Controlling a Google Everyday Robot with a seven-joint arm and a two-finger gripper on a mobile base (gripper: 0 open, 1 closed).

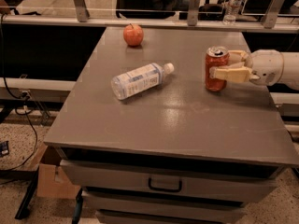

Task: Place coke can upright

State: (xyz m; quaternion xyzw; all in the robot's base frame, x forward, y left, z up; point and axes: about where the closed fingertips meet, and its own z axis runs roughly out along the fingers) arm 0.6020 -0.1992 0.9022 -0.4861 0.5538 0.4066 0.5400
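The coke can (216, 80) is red with a silver top and stands upright on the right side of the grey table (187, 120). Its base looks to be resting on the tabletop. My gripper (223, 64) reaches in from the right edge. It is opening around the can's upper half, with one tan finger (231, 73) across the front and the other finger (238, 56) behind.
A clear plastic water bottle (140, 80) lies on its side mid-table, to the left of the can. A red apple (133, 34) sits at the far edge. A drawer handle (164, 185) is below the table front. A rail with another bottle (231, 3) runs behind.
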